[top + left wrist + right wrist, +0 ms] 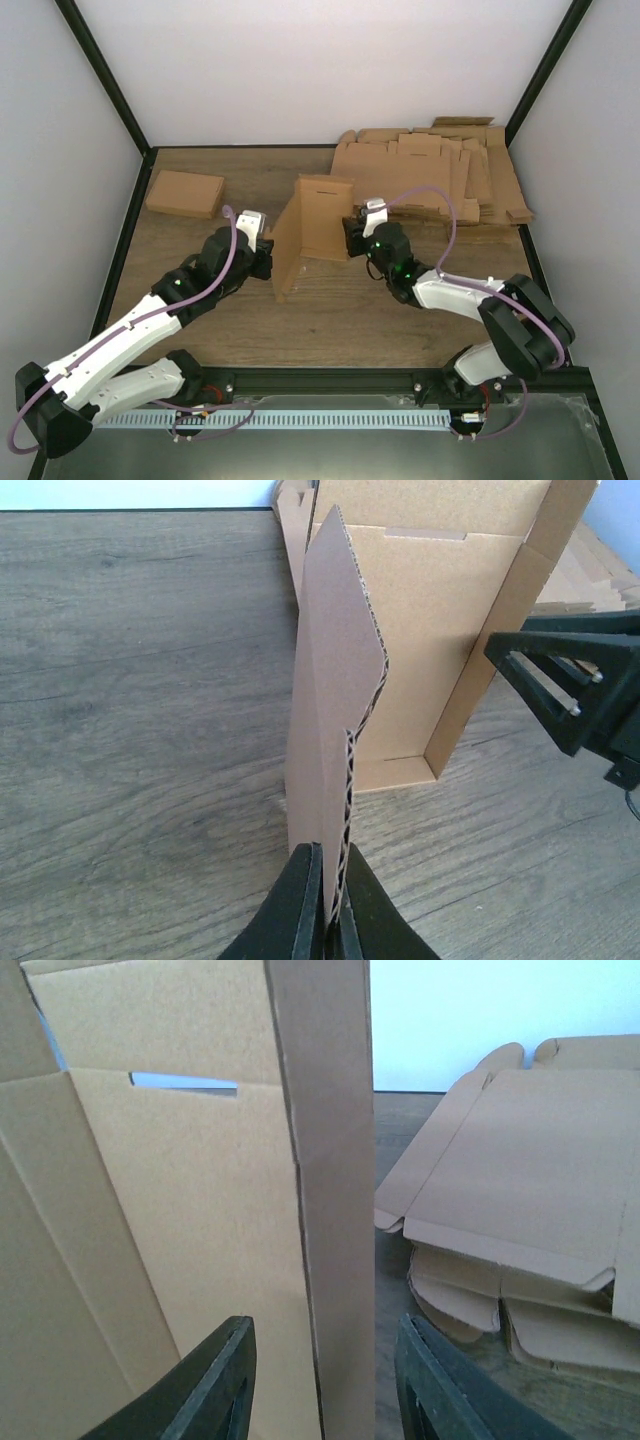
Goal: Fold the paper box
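Over on the wooden table (pixel 330 335), in the far right corner, there's a loose pile of flat cardboard sheets (pixel 440 170), flaps sticking out every way and edges overlapping, close to the back wall. Far left, well apart from it, a closed brown box (pixel 185 193) lies flat on the wood. Plain white walls (pixel 330 60) all round, and black frame posts (pixel 100 75) rise at the corners.

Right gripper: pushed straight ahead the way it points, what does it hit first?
The paper box: its upright side flap stands between the right gripper's parted fingers, so most likely that flap first.
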{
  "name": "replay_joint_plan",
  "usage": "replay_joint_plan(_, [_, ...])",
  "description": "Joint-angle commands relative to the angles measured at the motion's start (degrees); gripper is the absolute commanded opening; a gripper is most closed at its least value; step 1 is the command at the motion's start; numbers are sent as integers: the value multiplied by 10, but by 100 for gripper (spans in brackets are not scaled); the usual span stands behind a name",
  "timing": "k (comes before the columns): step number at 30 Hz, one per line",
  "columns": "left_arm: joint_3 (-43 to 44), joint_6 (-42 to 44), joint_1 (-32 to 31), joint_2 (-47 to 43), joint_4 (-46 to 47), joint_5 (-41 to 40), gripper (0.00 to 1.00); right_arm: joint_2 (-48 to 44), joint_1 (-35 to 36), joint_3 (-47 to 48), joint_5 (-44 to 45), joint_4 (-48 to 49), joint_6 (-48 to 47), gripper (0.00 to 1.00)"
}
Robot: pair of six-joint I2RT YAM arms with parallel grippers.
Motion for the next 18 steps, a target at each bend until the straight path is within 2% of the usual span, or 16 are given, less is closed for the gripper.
replay_joint_plan(1, [3,-4,-4,2,-6,18,5,34,4,52,41,-3,-9,38])
replay_joint_plan(4, [3,-4,-3,-1,-6,19,5,48,5,64,47,-6,-7,33])
replay_joint_plan(7, [3,-3,-4,-7,-7,21,9,52,5,63,47,2,-8,20])
replay_joint_plan(9, [4,-2,-4,-12,-8,25,25,52,6,61,48,5,-11,11])
replay_joint_plan(12, [4,-17,-2,-29,6,59,61,50,8,55,51,12,-18,5])
replay_joint_plan(15, [17,-42,14,-52,39,145,76,44,8,45,51,21,-20,3])
replay_joint_plan(18, [55,-51,62,-54,41,212,82,31,8,31,48,25,-18,1])
